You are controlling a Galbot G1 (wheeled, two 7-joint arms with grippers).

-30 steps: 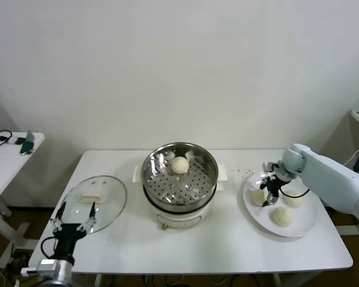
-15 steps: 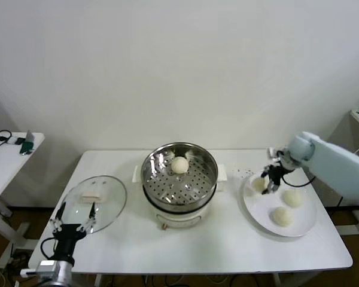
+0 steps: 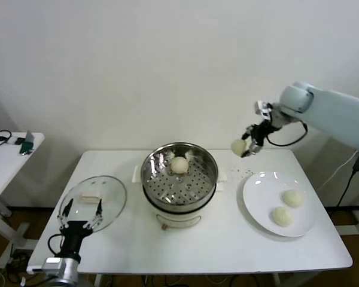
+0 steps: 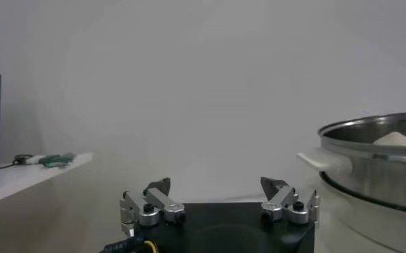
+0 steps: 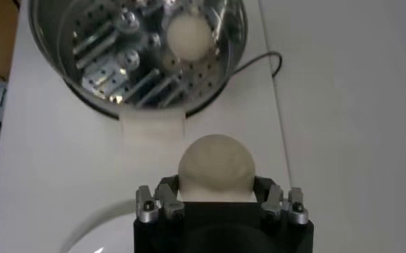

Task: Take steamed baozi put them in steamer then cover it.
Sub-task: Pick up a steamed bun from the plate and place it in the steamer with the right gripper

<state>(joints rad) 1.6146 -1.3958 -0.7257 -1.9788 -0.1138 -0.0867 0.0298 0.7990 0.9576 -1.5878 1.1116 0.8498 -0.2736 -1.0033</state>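
Note:
My right gripper (image 3: 245, 146) is shut on an off-white baozi (image 3: 238, 146) and holds it in the air, right of the steamer (image 3: 179, 179) and above the table. In the right wrist view the held baozi (image 5: 216, 167) sits between the fingers, with the steamer (image 5: 93, 75) beyond it. One baozi (image 3: 179, 164) lies on the perforated tray at the pot's back; it also shows in the right wrist view (image 5: 187, 36). Two baozi (image 3: 293, 198) (image 3: 281, 216) rest on the white plate (image 3: 254, 200). The glass cover (image 3: 93, 203) lies flat at the table's left. My left gripper (image 3: 79, 213) is open beside it.
The steamer's rim (image 4: 367, 134) shows in the left wrist view beyond my open left gripper (image 4: 216, 196). A small side table (image 3: 9, 149) with cables stands at far left. A wall runs close behind the table.
My right gripper has lifted one baozi off the plate and carried it up and left toward the steamer. The plate now holds two baozi. The left arm has barely moved.

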